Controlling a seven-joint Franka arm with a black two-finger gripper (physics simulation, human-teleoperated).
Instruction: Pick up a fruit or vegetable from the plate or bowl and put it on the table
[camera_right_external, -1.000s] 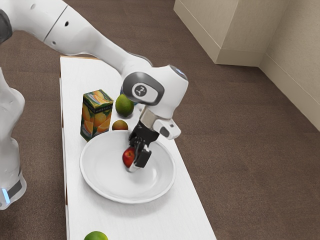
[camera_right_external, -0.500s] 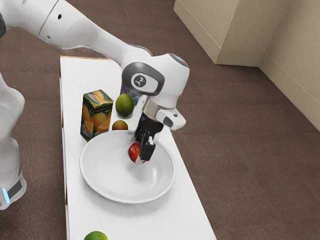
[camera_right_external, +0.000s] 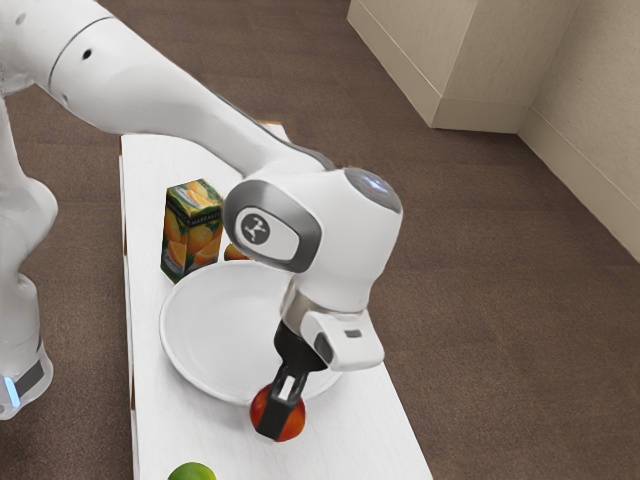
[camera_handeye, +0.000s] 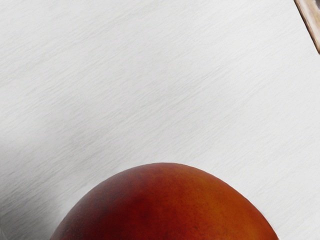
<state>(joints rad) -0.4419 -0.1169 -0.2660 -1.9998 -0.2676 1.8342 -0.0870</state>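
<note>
My gripper (camera_right_external: 278, 412) is shut on a red-orange fruit (camera_right_external: 292, 424), one dark finger showing across its near side. Both are at the bowl's near rim in the exterior view, in front of the white bowl (camera_right_external: 215, 330), whose visible inside holds nothing. In the wrist view the fruit (camera_handeye: 167, 205) looms large at the lower edge, with the white table (camera_handeye: 150, 90) beyond it. Whether the fruit touches the table I cannot tell.
Behind the bowl stand an orange juice carton (camera_right_external: 193, 232) and a partly hidden orange-brown fruit (camera_right_external: 236, 253). A green fruit (camera_right_external: 192, 472) lies at the exterior view's lower edge. The table's edge (camera_handeye: 311, 25) crosses a corner of the wrist view.
My gripper has carried the fruit out of the bowl, over its near rim, toward the exterior view's lower edge. The arm now covers the green fruit behind the bowl.
</note>
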